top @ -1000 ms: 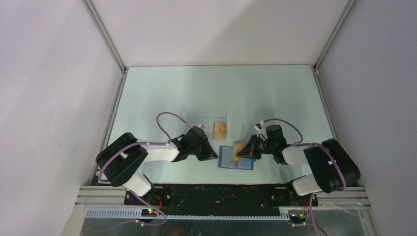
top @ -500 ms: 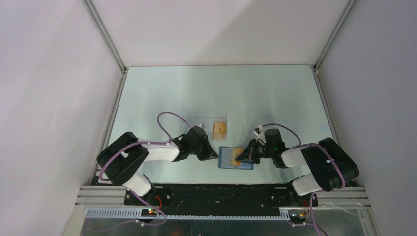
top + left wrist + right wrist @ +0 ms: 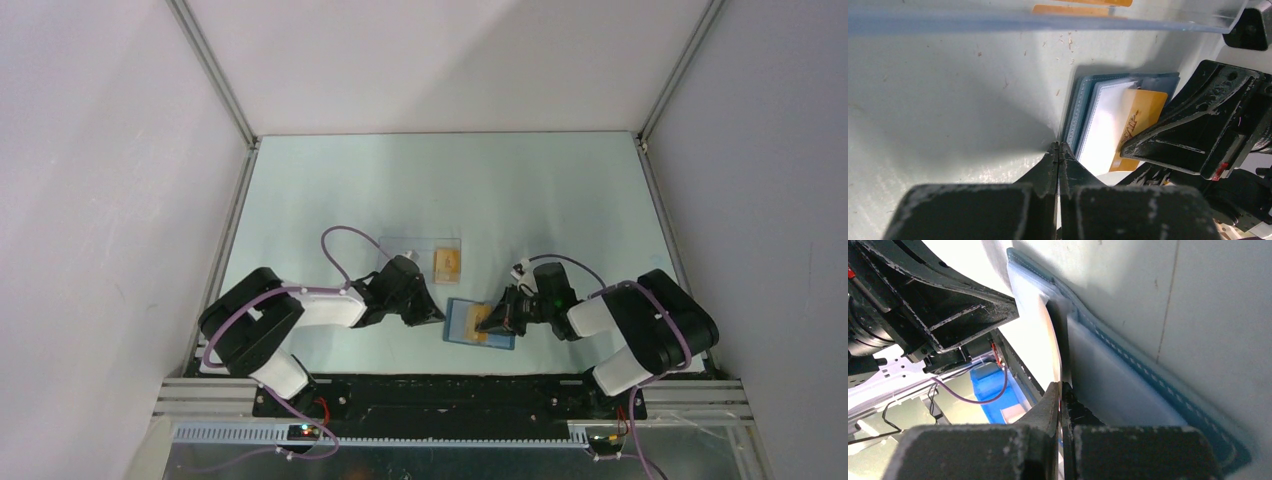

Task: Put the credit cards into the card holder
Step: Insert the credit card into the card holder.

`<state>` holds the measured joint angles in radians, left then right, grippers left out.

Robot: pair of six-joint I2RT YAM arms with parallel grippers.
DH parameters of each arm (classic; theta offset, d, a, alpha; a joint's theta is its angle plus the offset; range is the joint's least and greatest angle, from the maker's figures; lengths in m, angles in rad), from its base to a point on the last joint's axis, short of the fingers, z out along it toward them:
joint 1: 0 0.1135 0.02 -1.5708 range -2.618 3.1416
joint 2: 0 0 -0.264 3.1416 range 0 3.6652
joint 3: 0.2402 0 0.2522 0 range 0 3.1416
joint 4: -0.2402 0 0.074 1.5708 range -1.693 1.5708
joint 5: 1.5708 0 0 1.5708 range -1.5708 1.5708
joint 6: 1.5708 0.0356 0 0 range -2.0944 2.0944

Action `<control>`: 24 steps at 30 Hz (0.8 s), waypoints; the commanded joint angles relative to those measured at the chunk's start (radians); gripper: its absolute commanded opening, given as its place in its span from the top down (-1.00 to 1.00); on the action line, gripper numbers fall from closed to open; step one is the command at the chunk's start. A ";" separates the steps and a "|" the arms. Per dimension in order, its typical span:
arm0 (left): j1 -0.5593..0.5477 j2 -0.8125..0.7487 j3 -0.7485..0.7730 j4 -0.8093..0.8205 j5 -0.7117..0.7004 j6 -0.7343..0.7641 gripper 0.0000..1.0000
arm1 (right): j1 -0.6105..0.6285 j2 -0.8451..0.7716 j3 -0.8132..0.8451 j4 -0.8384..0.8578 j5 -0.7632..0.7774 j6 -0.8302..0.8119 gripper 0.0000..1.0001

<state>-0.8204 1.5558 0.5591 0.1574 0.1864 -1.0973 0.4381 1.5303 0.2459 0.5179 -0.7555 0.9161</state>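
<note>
Between my right fingers [image 3: 1048, 412], which are pressed together with no gap showing, sits the thin edge of an orange credit card [image 3: 1054, 350]; I read that as a firm pinch on the card. From the right wrist the card stands edge-on against the pale inner panels of the open card holder [image 3: 1118, 385], and I cannot tell whether its far end has entered a pocket. The left wrist view shows the same card [image 3: 1140, 110] lying face up over the holder's panel nearer my left fingers, with the black body of the right fingers covering one corner of it. My left fingers [image 3: 1045, 170] are fully closed with nothing between them, their tips down at the near edge of the blue card holder [image 3: 1100, 125], touching it or just beside it. From above, the holder [image 3: 462, 322] lies open on the pale green desk [image 3: 450, 180] between the two arms, near the front edge. A second credit card [image 3: 447, 261] rests just beyond it, inside a clear plastic piece [image 3: 410, 246] that lies flat on the desk behind the left arm's wrist.
</note>
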 commanded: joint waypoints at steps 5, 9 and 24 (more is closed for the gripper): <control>-0.016 0.039 0.027 -0.027 -0.018 0.045 1.00 | 0.028 0.116 0.062 -0.099 -0.023 -0.068 1.00; -0.017 0.031 0.021 -0.028 -0.024 0.039 1.00 | 0.033 0.107 0.072 -0.101 -0.020 -0.060 0.80; -0.040 0.027 0.020 -0.026 -0.051 -0.071 1.00 | 0.110 -0.142 0.237 -0.627 0.221 -0.254 -0.20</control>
<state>-0.8436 1.5703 0.5720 0.1600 0.1673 -1.1439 0.5362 1.4002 0.4339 0.0692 -0.6495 0.7567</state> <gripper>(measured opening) 0.004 0.584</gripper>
